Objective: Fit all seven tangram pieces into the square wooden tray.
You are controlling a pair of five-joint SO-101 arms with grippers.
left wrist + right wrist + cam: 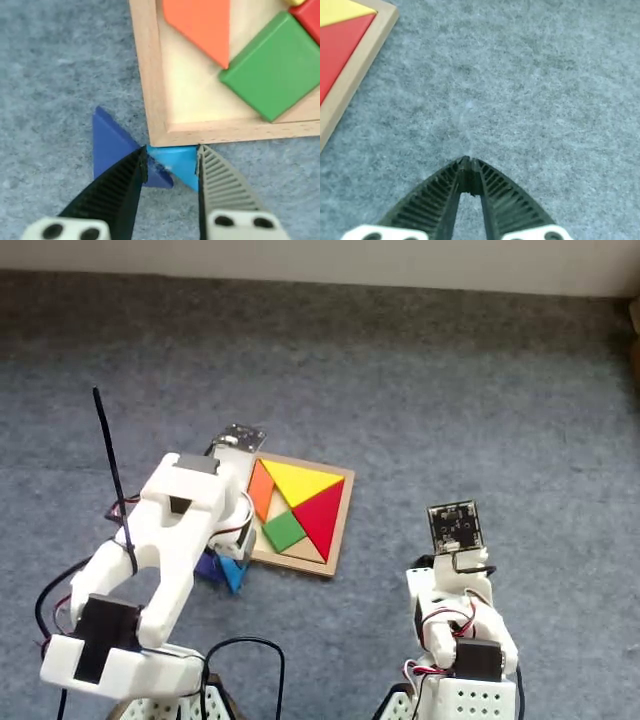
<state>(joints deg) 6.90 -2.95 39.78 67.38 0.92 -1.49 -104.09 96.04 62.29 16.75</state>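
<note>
Left wrist view: the left end effector is part open around the light blue triangle, which lies against the tray rim. We judge pickup under way; next we lift it over the rim into the bare gap. The right end effector is together.
</note>
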